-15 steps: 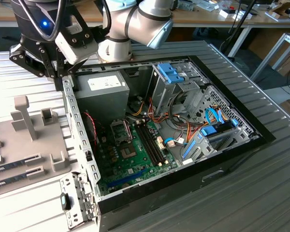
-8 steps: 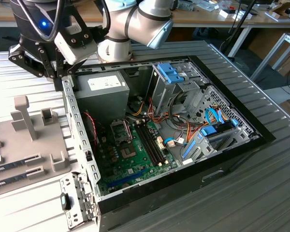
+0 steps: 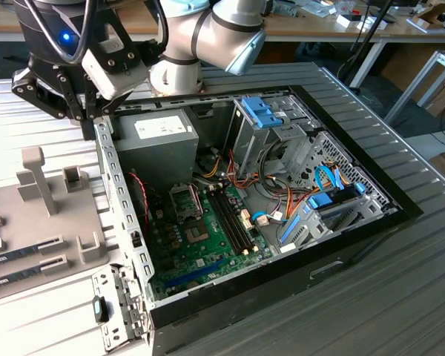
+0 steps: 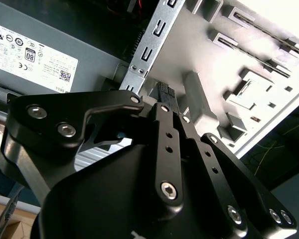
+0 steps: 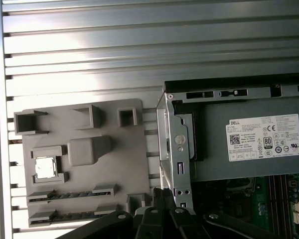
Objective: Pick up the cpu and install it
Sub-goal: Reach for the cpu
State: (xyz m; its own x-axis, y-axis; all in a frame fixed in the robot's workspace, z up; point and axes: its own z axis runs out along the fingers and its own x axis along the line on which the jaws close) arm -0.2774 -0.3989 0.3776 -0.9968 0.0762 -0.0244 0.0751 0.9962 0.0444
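The cpu (image 5: 45, 168), a small silver square, lies in a recess of the grey fixture plate (image 5: 134, 164) beside the open computer case. My gripper (image 5: 162, 192) hangs over the case's metal side wall (image 5: 178, 149), between the plate and the power supply. Its fingers are together with nothing between them, as the second wrist view also shows (image 4: 164, 94). In the exterior view the gripper (image 3: 89, 122) sits at the case's far corner on the exterior view's left. The silver metal socket frame (image 3: 185, 200) stands on the green motherboard (image 3: 200, 252).
The grey power supply (image 3: 152, 144) fills the case's back corner near the gripper. Dark memory sticks (image 5: 65, 195) lie in slots on the plate. Drive cages, blue brackets (image 3: 261, 113) and cable bundles crowd the case's right half. Ribbed metal table (image 3: 400, 163) surrounds the case.
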